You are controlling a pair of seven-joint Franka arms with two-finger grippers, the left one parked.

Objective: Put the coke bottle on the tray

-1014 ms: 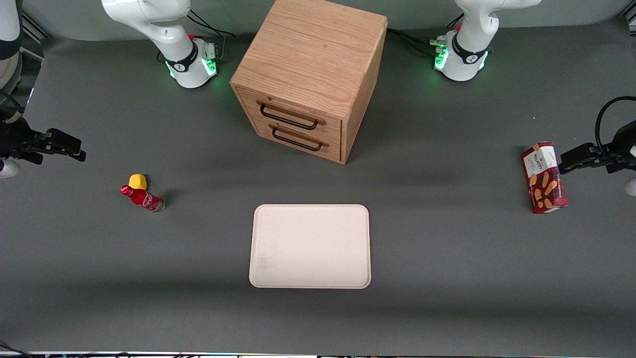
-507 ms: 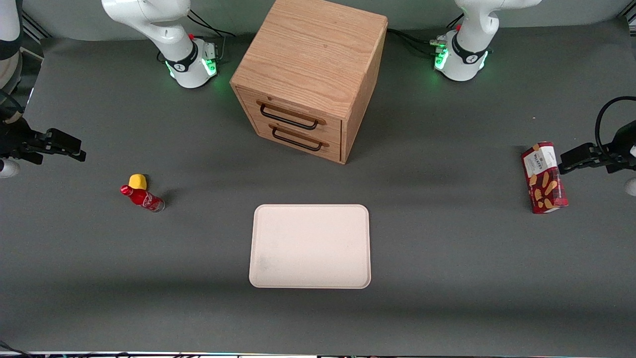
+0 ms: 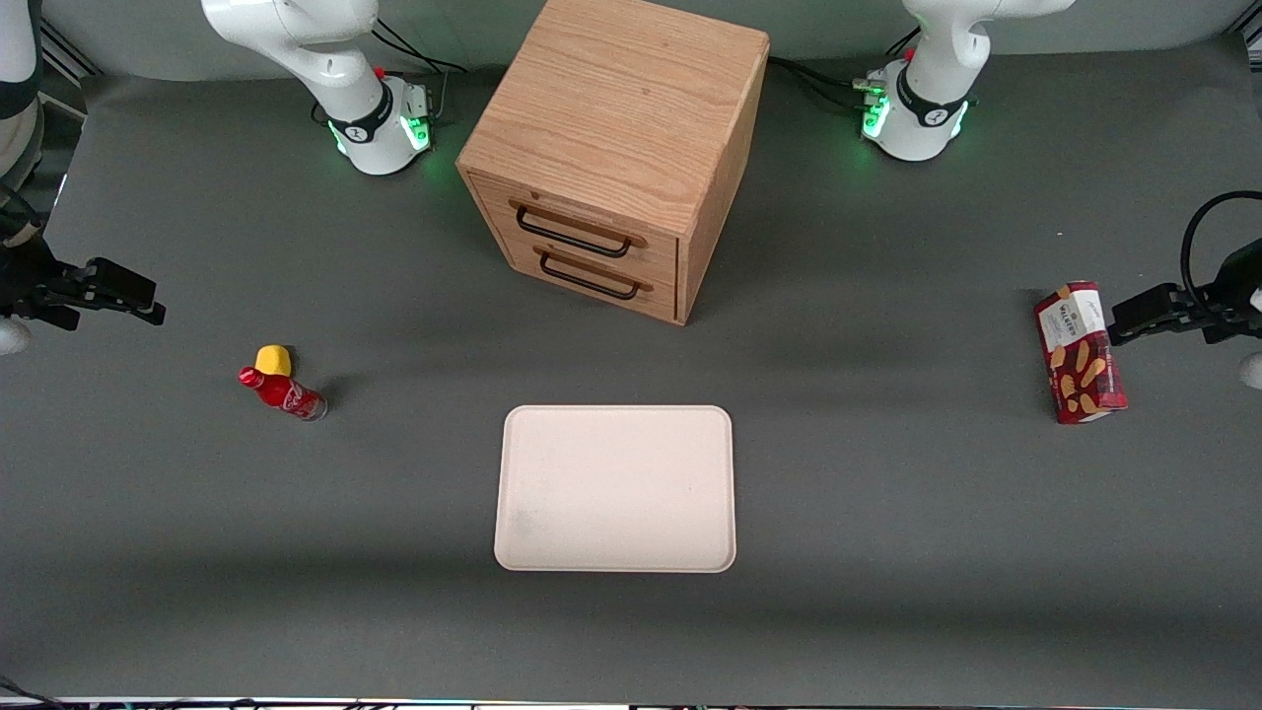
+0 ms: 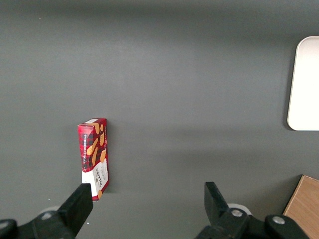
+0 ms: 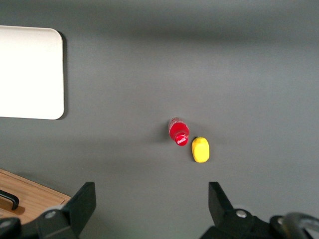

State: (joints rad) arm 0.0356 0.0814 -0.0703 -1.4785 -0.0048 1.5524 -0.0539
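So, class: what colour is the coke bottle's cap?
Red, on the coke bottle; the right wrist view shows it best.

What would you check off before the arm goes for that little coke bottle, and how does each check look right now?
1. Coke bottle standing upright on the table: ok.
2. Gripper with jaws spread wide, holding nothing: ok.
3. Gripper lined up over the bottle: not ok; it hangs up high, off toward the working arm's end of the table.
4. Room around the bottle: not ok; the yellow lump sits right beside the cap, a little farther from the front camera.
5. Tray bare and ready: ok.
6. Whether the lump touches the bottle: cannot tell.
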